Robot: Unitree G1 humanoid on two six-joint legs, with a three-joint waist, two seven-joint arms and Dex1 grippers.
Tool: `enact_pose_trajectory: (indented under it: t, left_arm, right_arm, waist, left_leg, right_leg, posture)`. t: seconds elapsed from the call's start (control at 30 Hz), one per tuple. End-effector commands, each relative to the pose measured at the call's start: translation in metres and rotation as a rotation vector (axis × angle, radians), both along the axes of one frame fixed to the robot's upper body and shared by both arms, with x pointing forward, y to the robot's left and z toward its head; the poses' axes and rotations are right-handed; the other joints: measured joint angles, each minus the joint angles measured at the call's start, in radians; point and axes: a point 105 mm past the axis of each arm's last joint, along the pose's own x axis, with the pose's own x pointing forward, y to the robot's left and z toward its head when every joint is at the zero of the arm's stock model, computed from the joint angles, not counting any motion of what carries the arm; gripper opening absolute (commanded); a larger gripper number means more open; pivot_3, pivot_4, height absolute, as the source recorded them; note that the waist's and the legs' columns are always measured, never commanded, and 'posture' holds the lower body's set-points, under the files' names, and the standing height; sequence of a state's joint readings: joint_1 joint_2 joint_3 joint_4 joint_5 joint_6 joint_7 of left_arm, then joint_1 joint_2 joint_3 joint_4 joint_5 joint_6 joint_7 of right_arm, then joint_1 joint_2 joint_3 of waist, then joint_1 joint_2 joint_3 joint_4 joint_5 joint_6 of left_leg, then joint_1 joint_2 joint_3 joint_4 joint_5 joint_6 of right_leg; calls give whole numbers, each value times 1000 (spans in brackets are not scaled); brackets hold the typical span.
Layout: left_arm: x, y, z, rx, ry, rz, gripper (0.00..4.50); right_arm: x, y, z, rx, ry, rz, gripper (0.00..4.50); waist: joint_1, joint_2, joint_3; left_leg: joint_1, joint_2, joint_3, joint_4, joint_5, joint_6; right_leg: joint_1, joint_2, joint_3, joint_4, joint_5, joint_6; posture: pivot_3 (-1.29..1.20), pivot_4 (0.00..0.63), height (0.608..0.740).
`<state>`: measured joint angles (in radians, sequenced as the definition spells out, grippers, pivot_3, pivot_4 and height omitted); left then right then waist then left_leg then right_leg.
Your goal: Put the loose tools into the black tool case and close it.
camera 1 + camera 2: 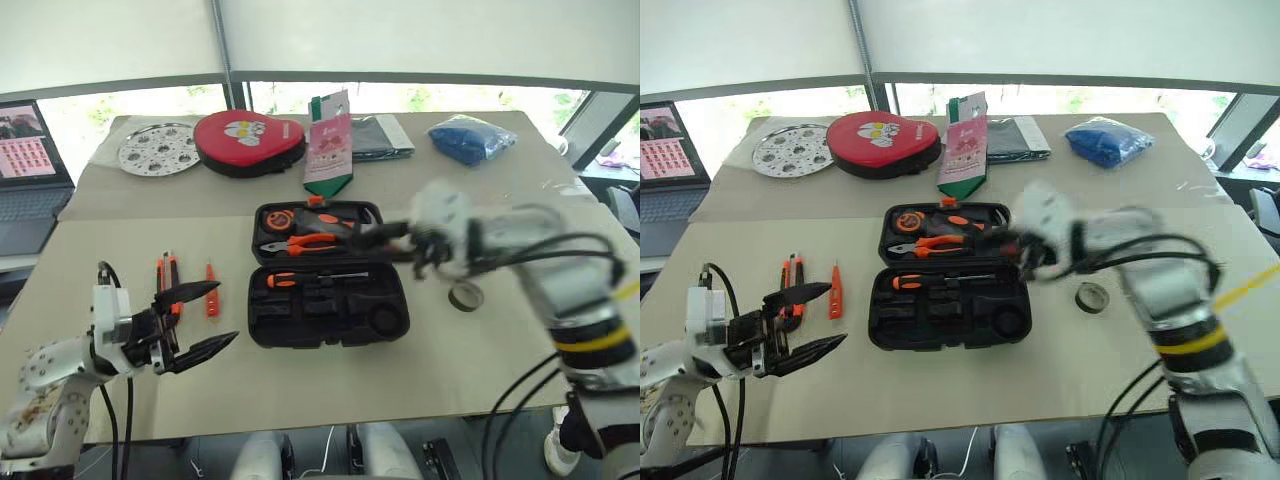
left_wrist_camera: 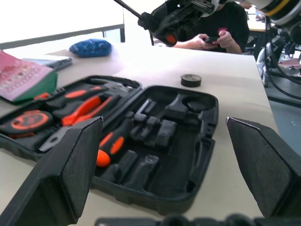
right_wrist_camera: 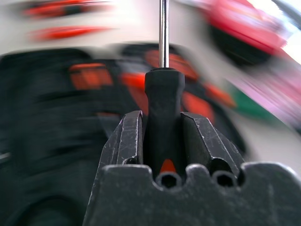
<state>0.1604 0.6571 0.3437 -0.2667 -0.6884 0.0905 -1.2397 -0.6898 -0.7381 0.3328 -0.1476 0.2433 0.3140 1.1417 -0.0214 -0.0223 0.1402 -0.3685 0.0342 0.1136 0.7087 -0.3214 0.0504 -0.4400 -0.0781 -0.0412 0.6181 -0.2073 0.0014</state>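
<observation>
Right wrist view: screwdriver between tool fingers

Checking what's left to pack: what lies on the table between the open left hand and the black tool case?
In the left eye view, a utility knife and small orange tester pen lie between the left hand and case.

Left gripper: low, pointing level, fingers spread wide, holding nothing.
Right gripper: arm stretched out, fingers squeezed on a screwdriver, its shaft sticking straight out past the fingertips.
</observation>
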Motion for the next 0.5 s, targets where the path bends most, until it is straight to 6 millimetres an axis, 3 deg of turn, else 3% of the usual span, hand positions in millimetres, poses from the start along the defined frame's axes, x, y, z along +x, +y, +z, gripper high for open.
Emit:
enact_pose_trajectory:
  t: [0.03, 0.27, 0.5]
  left_arm:
    - [-4, -2, 4, 26, -47, -20, 4500]
    - [-8, -2, -5, 17, -39, -26, 4500]
    - [-13, 4, -15, 23, -28, -25, 4500]
  right_arm:
    - [12, -11, -11, -179, -69, 51, 904]
    - [25, -22, -31, -337, -33, 4, 904]
    - [29, -15, -40, -341, -1, -27, 904]
  waist:
    - [18, 1, 1]
    - [23, 1, 1]
    - [11, 1, 1]
  left_leg:
    - [-1, -1, 0, 2, 1, -2]
    - [-2, -2, 2, 4, -1, 1]
    - [-1, 0, 2, 3, 1, -2]
  right_leg:
    - [0, -1, -1, 0, 0, 0]
    - [0, -5, -2, -1, 1, 1]
    - [-1, -4, -3, 0, 0, -1]
  posture:
    - [0, 150, 740]
    - [0, 150, 740]
    - [0, 150, 740]
